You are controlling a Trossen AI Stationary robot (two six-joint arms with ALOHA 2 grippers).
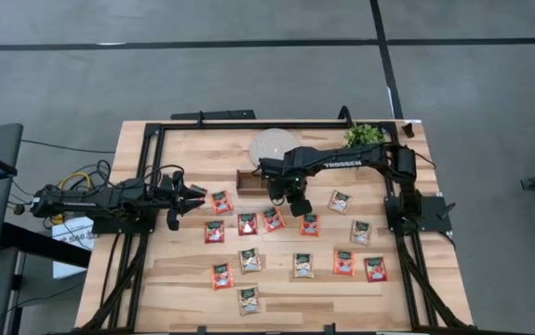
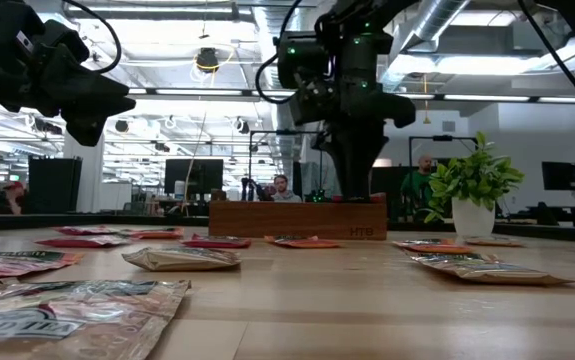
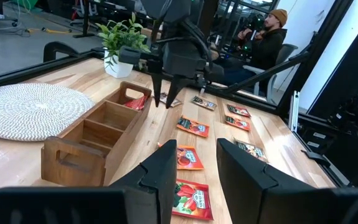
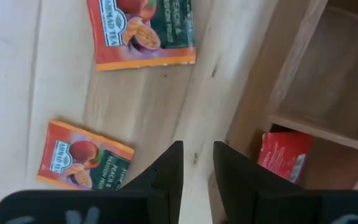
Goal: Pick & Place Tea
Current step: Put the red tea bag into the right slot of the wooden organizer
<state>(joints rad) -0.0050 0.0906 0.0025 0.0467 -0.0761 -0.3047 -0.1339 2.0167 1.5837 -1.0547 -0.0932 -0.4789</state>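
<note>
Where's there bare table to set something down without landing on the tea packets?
Bare wood shows along the table's near edge right of the lowest sachet, and in the near left corner below the left end effector. The middle is crowded with tea sachets; the wooden tray and white disc fill the far side.

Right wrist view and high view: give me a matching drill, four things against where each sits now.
1 right gripper
2 red tea sachet
3 potted plant
4 round woven mat

A in an end compartment of the wooden tray
B at the far edge of the table, right side
C open, empty, over the table beside the tray
D flat on the table beyond the tray

Pairs: 1-C, 2-A, 3-B, 4-D
</note>
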